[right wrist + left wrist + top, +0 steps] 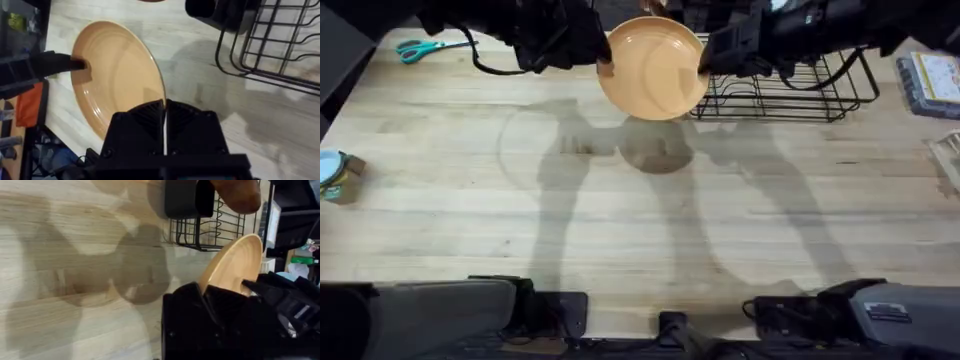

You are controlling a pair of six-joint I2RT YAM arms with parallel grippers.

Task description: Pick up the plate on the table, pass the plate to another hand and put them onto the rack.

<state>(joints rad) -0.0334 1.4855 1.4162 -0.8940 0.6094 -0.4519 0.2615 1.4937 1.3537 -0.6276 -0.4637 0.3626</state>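
Observation:
The orange-tan plate (653,68) hangs in the air above the table (620,230), at the back and just left of the rack (790,95). My left gripper (605,65) is shut on its left rim and my right gripper (705,62) is shut on its right rim. In the right wrist view the plate (117,75) shows its broad face at a slant, its near rim between my own fingers (145,117), with the left gripper (75,65) clamped on the far rim. In the left wrist view the plate (232,265) rises from my left gripper (202,292), and the right gripper (260,287) grips its other edge.
The rack's dark utensil cup (185,200) stands at its near end. Teal scissors (420,47) lie at the back left. A small roll (335,175) sits at the left edge and a box (930,85) at the right edge.

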